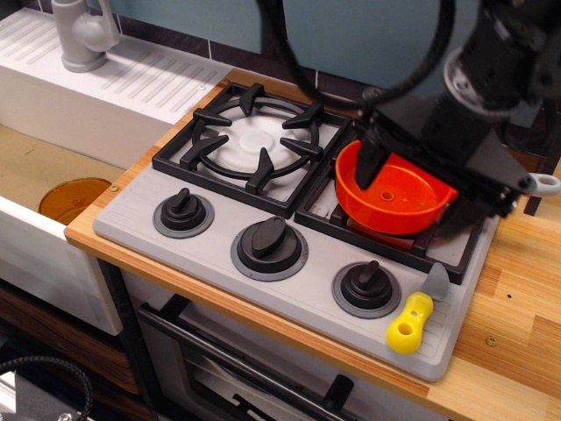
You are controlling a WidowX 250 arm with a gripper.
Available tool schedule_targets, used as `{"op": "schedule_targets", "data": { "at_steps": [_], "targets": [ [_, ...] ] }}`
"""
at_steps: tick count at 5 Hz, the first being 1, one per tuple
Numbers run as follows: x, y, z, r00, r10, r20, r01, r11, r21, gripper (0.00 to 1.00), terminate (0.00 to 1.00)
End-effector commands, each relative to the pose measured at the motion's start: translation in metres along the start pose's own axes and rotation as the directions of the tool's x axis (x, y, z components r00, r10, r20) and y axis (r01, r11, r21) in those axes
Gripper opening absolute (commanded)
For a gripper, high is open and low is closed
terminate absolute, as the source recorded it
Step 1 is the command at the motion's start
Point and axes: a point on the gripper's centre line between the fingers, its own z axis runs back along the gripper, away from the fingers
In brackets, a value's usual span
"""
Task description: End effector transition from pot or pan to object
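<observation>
The orange saucepan (pixel 390 195) sits on the right burner grate. Its grey handle is mostly hidden by the arm; only the end with the hole (pixel 545 184) shows. My black gripper (pixel 408 209) hangs low over the pan, open and empty. One dark finger (pixel 366 168) is at the pan's left rim, the other (pixel 460 215) at its right front rim. The yellow-handled utensil (pixel 408 324) lies on the stove's front right corner, its grey blade (pixel 436 281) pointing back, in front of the gripper and apart from it.
The grey stove top (pixel 131 219) has a left burner grate (pixel 254 140) and three black knobs (pixel 269 243) along the front. A sink at the left holds an amber disc (pixel 74 197); a grey faucet (pixel 83 35) stands behind. Wooden counter (pixel 517 307) lies at the right.
</observation>
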Motion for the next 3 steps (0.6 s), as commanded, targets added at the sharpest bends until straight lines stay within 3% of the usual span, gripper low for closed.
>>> {"op": "schedule_targets", "data": {
  "at_steps": [1,3],
  "targets": [
    [-0.01,-0.018,-0.007,0.995,0.026,0.097,-0.024,1.0,-0.02,1.0,0.0],
    [-0.022,-0.031,-0.029,0.991,0.044,0.125,-0.04,0.999,-0.034,1.0,0.0]
  ]
}}
